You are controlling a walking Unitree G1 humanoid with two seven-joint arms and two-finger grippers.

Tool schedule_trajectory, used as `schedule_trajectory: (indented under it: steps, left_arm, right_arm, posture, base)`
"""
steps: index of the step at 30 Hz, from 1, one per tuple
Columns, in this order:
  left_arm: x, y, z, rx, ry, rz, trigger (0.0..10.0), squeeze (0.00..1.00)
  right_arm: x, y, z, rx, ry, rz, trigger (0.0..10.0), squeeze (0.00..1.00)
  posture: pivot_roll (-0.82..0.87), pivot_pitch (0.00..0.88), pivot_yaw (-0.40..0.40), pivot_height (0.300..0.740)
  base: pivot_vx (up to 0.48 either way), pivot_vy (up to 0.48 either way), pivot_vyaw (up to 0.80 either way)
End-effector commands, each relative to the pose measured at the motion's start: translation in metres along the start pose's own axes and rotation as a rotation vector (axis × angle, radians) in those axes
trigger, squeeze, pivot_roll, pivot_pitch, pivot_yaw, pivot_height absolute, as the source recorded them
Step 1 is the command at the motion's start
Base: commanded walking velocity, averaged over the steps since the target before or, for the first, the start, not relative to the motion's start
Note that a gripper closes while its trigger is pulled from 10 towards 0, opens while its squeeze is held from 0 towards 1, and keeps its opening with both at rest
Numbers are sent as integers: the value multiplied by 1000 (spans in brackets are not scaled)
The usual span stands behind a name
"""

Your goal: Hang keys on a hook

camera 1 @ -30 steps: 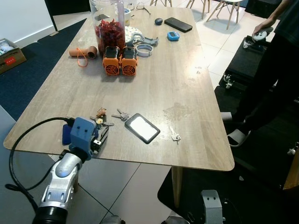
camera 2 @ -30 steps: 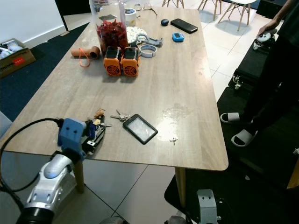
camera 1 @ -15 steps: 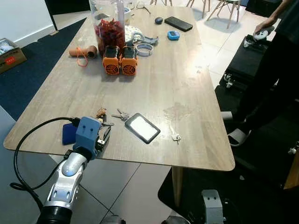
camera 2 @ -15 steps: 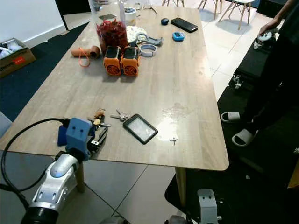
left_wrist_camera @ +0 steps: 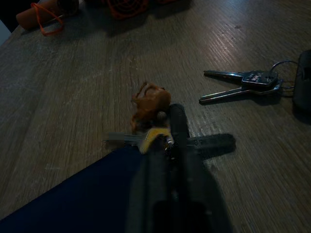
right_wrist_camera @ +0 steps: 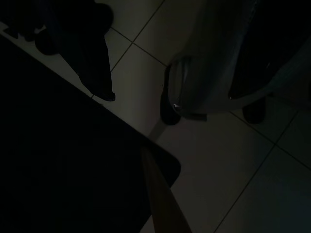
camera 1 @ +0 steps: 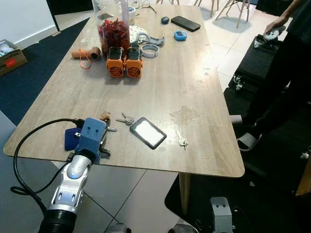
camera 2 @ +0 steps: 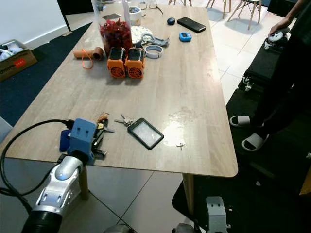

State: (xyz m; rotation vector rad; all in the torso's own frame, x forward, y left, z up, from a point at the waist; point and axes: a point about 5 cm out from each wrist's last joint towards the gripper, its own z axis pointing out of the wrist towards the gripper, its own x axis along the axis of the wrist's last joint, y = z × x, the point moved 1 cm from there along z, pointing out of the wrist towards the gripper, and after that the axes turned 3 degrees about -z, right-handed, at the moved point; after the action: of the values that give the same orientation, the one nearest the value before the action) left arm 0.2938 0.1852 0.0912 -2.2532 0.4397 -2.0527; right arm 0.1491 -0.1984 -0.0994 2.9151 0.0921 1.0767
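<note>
At the near edge of the wooden table (camera 1: 160,82) the left gripper (left_wrist_camera: 167,138) is seen lowered onto a bunch of keys with a brown charm (left_wrist_camera: 149,104); its two black fingers appear drawn together over the yellow-capped key of that bunch, so the bunch is judged to be pinched, though it lies flat on the wood and has not been lifted. A dark blue pad (camera 1: 72,139) lies touching the gripper's left side. Just beyond, a second set of silver keys (left_wrist_camera: 245,81) rests on the table, apart from the fingers, and beside it a black card holder (camera 1: 147,132) is laid; a single small key (camera 1: 182,142) lies further right, near the table's right edge. The right arm hangs idle below the table in shadow, and whether its fingers are apart or together cannot be told. Toward the far end two orange fans (camera 1: 125,63), a jar of red contents (camera 1: 112,30), a roll of tape (camera 1: 150,50) and a phone (camera 1: 184,23) are set out. A person in dark clothes (camera 1: 286,73) stands to the right. No hook can be made out, so the task is judged barely begun: lifting, carrying and hanging all remain.
</note>
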Motion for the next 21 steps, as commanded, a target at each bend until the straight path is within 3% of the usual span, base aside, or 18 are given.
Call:
schedule_trajectory:
  steps: [1,13,15,16,21]
  left_arm:
    - [-18,1,-5,-1,-88,5,0,0]
    - [-11,-3,-3,-15,-61,25,0,0]
    - [10,-4,1,-73,51,-38,0,0]
    - [10,-4,1,-73,51,-38,0,0]
    - [76,-12,2,-226,367,-271,0,0]
  right_arm:
    - [-8,0,-3,-3,-30,7,10000,0]
    - [-9,0,-3,-3,-30,7,10000,0]
    - [-8,-1,-2,-4,-27,9,10000,0]
    - [-8,-1,-2,-4,-27,9,10000,0]
    - [-6,0,-2,-4,-24,7,10000,0]
  posture:
    - [32,121,-12,740]
    - [35,120,-13,740]
    - [35,120,-12,740]
    - [35,120,-12,740]
    - [34,117,-17,740]
  base:
    - [0,0,0]
    - [0,0,0]
    - [0,0,0]
    - [0,0,0]
    - [0,0,0]
